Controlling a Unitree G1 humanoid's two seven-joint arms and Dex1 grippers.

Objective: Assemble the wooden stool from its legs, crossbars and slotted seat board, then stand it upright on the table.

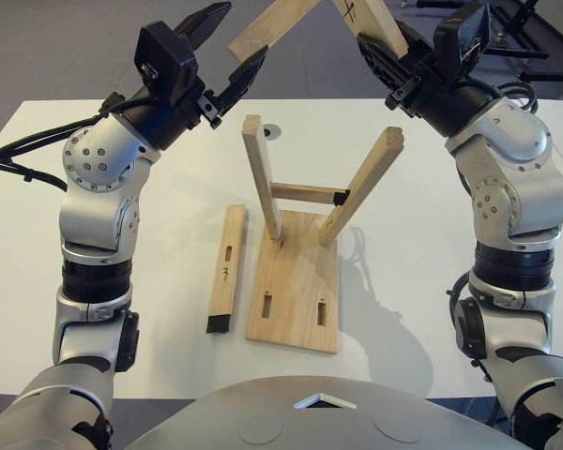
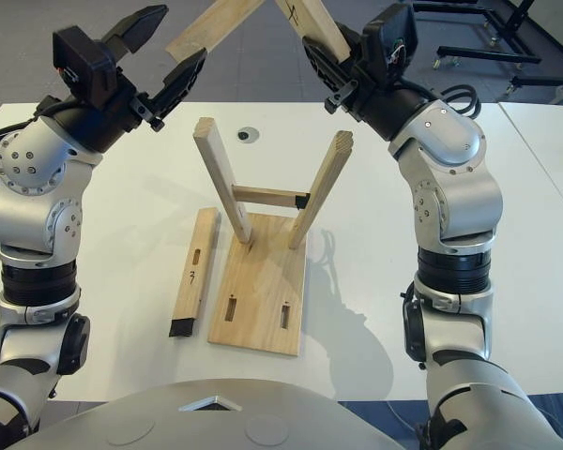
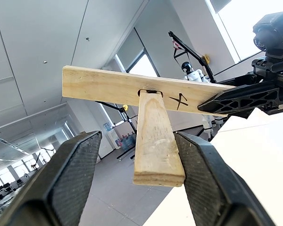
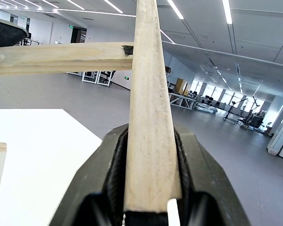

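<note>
1. Lying flat on the white table (image 1: 432, 309), the slotted seat board (image 1: 296, 300) is sitting close to the middle of the near edge. Two empty slots are showing at its near end.
2. Just beside the board's left long edge, a loose leg (image 1: 227, 272) is lying flat and roughly parallel to it. Its slot is facing up and its dark tip is pointing at the near edge.
3. At the board's far end, toward the table's centre, two legs are rising from it: the left standing leg (image 1: 261, 173) and the right standing leg (image 1: 364, 183). A short lower crossbar (image 1: 305, 194) is bridging them partway up.
4. Above the table's far edge, the left gripper (image 1: 244, 30) is hanging partly open, its fingers (image 3: 73, 183) straddling the free end of a raised crossbar (image 3: 155, 141). One finger is appearing to touch the side of the wood, and the other is standing off it.
5. That raised crossbar's other end is sitting in the slot of a raised leg (image 3: 104, 84) marked with an X. Both pieces are hanging in the air over the far edge.
6. Farthest right, the right gripper (image 1: 383, 58) is clamping the raised leg near its X-marked end, with its fingers pressing against opposite faces of the wood.
</note>
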